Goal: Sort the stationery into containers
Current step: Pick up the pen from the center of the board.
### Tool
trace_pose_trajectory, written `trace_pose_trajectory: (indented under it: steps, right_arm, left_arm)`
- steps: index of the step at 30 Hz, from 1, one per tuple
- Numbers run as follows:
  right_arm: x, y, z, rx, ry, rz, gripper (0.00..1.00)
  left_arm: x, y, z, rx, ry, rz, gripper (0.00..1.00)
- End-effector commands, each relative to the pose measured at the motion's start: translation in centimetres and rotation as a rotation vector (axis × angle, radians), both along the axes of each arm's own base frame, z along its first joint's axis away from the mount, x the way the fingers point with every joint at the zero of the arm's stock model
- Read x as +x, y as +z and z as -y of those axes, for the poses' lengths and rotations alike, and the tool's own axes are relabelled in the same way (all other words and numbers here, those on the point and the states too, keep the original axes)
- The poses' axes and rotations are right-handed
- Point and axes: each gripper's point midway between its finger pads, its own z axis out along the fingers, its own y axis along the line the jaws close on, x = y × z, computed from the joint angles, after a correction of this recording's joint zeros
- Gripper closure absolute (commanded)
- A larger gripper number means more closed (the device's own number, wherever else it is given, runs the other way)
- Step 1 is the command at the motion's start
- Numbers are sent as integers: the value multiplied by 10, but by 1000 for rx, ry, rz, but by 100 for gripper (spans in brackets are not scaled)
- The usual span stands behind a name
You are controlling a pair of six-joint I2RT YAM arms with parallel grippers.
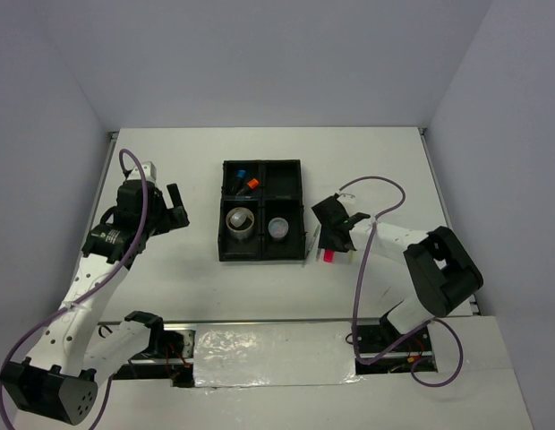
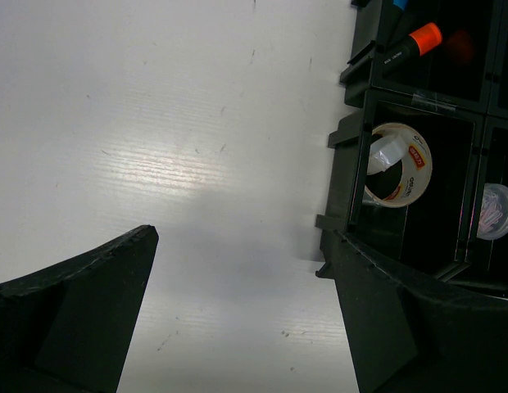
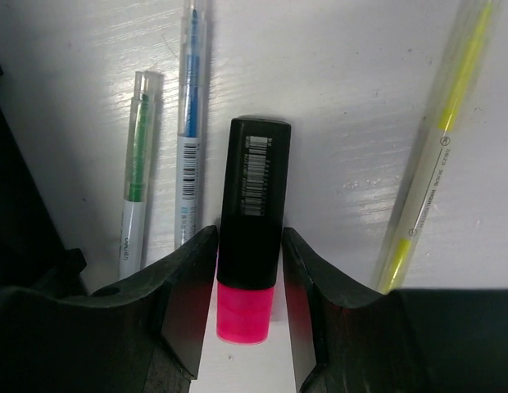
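The black four-compartment tray [image 1: 262,257] sits mid-table. It holds the grey tape ring [image 1: 239,221], the round clear tub [image 1: 277,227], the orange-capped stick [image 1: 251,184] and a blue-capped item [image 1: 241,172]. My right gripper [image 1: 336,238] is low at the tray's right side. In the right wrist view it [image 3: 249,233] is closing on the pink highlighter [image 3: 252,188], which lies on the table. A green pen [image 3: 135,176], a blue pen [image 3: 188,131] and the thin yellow pen [image 3: 438,147] lie beside it. My left gripper [image 1: 179,210] is open and empty over bare table, left of the tray.
In the left wrist view the open left gripper [image 2: 240,235] looks at the tray's left wall [image 2: 340,164], with the tape ring [image 2: 399,164], orange-capped stick [image 2: 414,42] and tub [image 2: 494,211] inside. A dark tray edge [image 3: 16,205] lies left of the pens.
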Motion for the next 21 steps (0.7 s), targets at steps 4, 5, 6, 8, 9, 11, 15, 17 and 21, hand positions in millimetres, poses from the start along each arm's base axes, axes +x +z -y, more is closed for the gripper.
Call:
trace_pose_trajectory:
  steps: [4, 5, 6, 8, 9, 11, 15, 17, 21]
  right_arm:
    - [2, 0, 10, 33, -47, 25, 56]
    - [1, -1, 11, 36, -50, 25, 57]
    - [1, 0, 9, 50, -45, 31, 57]
    - [0, 2, 7, 64, -39, 30, 60]
    - [0, 6, 6, 71, -35, 35, 64]
    - [1, 12, 4, 84, -19, 49, 70]
    - [8, 49, -6, 128, 29, 132, 71]
    - [14, 70, -20, 148, 81, 178, 70]
    - [37, 123, -56, 218, 190, 286, 68]
  left_arm:
    - [6, 5, 1, -3, -10, 23, 1]
    - [6, 5, 2, -4, -11, 22, 1]
    - [6, 4, 2, -3, -12, 20, 1]
    - [6, 4, 2, -3, -12, 20, 1]
    - [6, 4, 2, -4, -11, 22, 1]
    - [6, 4, 1, -2, -10, 22, 1]
    - [7, 3, 2, -5, -8, 19, 1]
    - [6, 4, 1, -6, -3, 20, 1]
    - [7, 4, 1, -6, -1, 18, 1]
